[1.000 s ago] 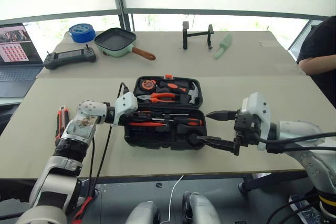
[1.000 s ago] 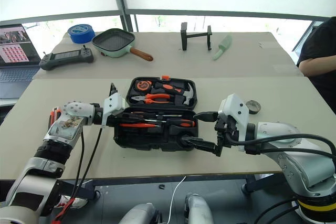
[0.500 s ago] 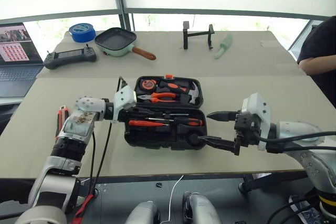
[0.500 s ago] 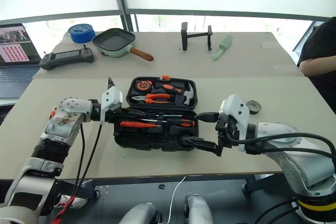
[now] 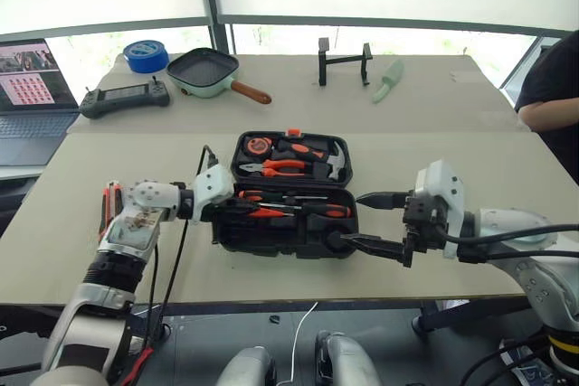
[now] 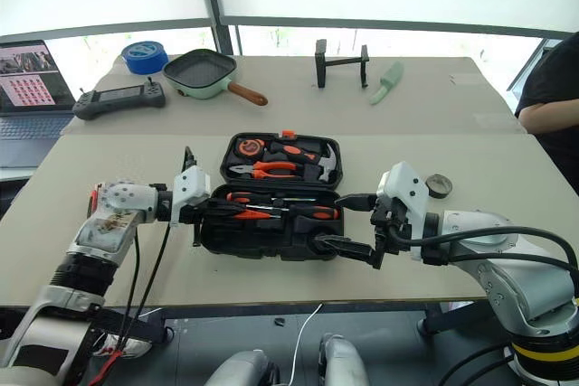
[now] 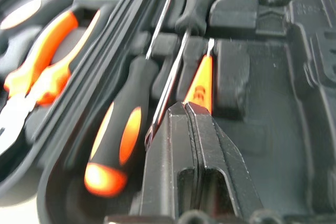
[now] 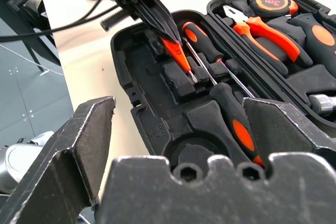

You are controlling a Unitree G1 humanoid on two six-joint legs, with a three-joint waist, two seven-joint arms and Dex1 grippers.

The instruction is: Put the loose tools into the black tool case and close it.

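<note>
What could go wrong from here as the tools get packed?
1. The left gripper is shut at the slim orange screwdriver, which may not be seated in its slot; if so, the case may not close.
2. The knife and tape roll lie outside the case and could be forgotten.

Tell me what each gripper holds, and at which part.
Left gripper: shut on the slim orange screwdriver, at its handle end. Right gripper: open, holding nothing.

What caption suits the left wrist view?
Shut left claw over a slim orange screwdriver in the open tool case.
</note>
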